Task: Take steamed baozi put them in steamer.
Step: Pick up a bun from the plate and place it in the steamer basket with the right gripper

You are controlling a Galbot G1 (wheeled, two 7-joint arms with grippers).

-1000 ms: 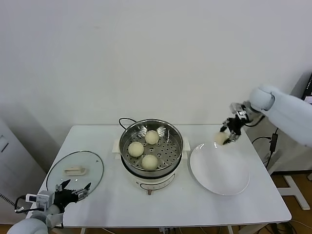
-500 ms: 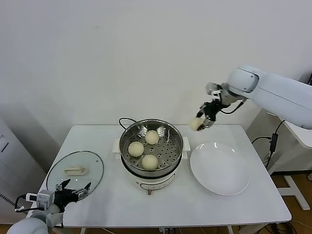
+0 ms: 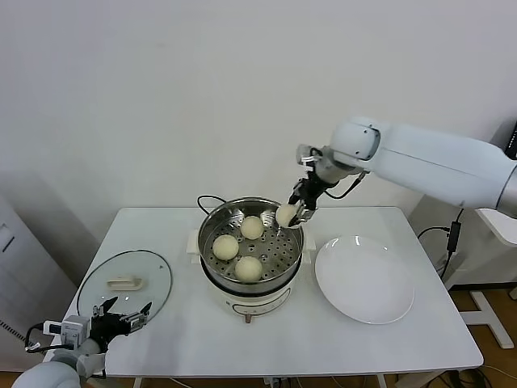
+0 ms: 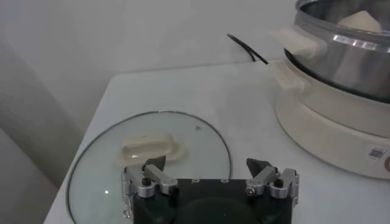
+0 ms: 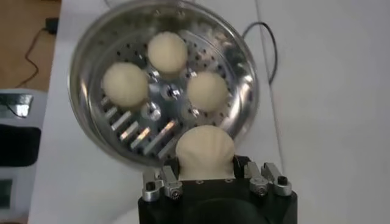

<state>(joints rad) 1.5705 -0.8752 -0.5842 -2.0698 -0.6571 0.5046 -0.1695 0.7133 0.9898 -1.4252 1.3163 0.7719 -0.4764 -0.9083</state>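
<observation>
Now the right tool (image 3: 292, 212), clamped on the fourth bun (image 3: 286, 215), has carried it from above the plate (image 3: 363, 283) to the steamer (image 3: 251, 242) rim, three buns (image 3: 241, 247) below it; release remains; left tool (image 3: 121, 315) parked open beside the lid (image 3: 123, 283).

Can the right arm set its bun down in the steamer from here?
Probably yes: the right gripper holds the baozi over the steamer rim, lid off, with bare floor beside three buns inside.

White table (image 3: 420, 339): steamer (image 3: 251, 279), plate (image 3: 364, 280), glass lid (image 3: 125, 282)
</observation>
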